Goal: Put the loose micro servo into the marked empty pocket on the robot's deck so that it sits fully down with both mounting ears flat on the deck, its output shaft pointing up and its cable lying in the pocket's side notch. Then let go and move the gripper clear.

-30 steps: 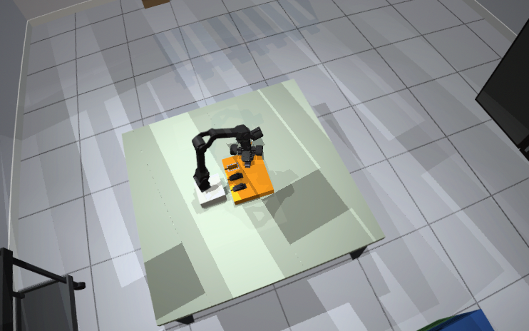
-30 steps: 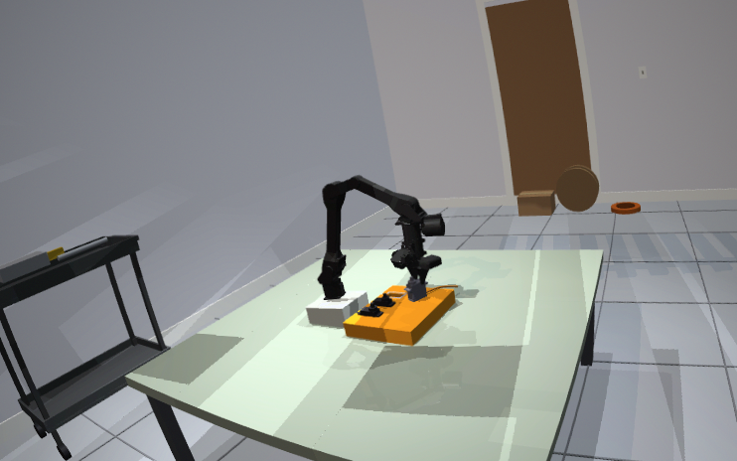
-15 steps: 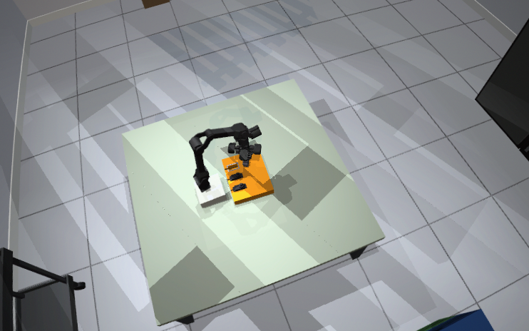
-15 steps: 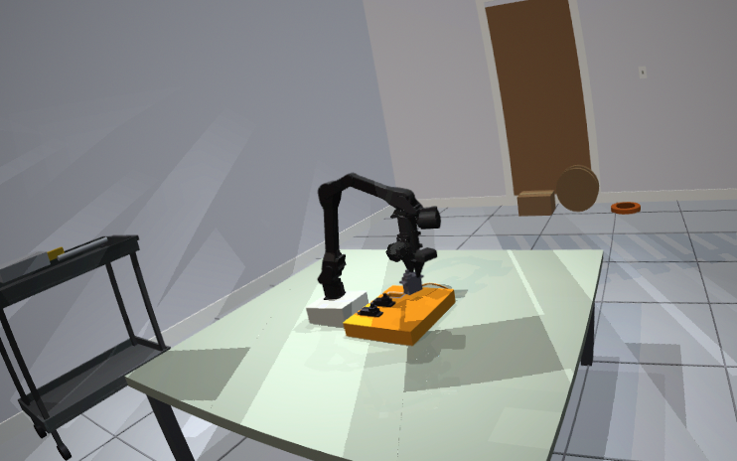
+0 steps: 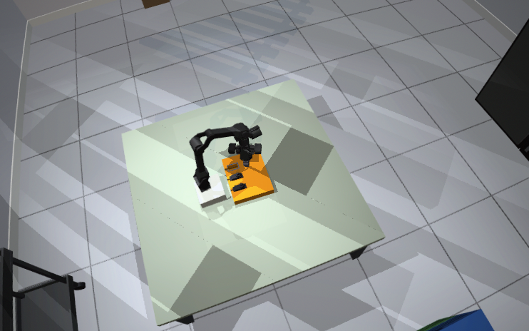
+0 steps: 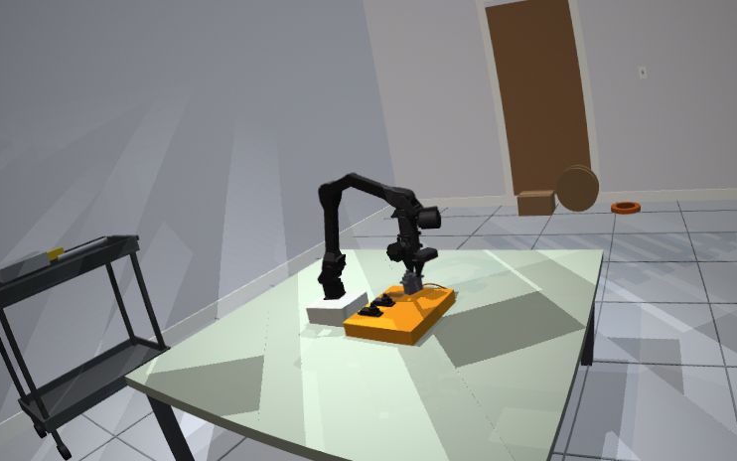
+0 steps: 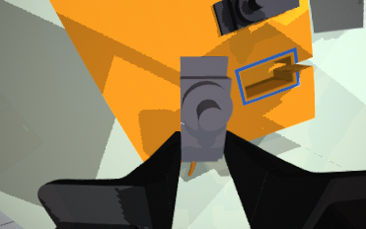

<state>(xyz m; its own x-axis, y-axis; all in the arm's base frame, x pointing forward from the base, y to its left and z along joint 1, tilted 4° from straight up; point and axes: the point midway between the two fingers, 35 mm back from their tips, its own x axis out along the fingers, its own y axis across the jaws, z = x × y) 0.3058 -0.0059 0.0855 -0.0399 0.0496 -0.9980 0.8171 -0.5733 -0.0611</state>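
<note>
Bright, sharp pictures with hard-edged angular shadows and pale light bands across the table (image 5: 176, 255) and floor (image 5: 423, 123).

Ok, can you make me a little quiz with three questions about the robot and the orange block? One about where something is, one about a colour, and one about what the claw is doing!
1. Where is the marked empty pocket in the wrist view?
A. Right of the grey micro servo
B. Under the white base
C. On the floor

2. What colour is the line around that pocket?
A. Red
B. Blue
C. Green

3. What is the gripper doing?
A. Wide open, holding nothing
B. Shut on the micro servo
C. Resting on the cart

Answers:
1. A, because the pocket lies on the orange deck to the right of the micro servo.
2. B, because a blue outline frames the pocket.
3. B, because the black fingers press on both sides of the servo.
</note>
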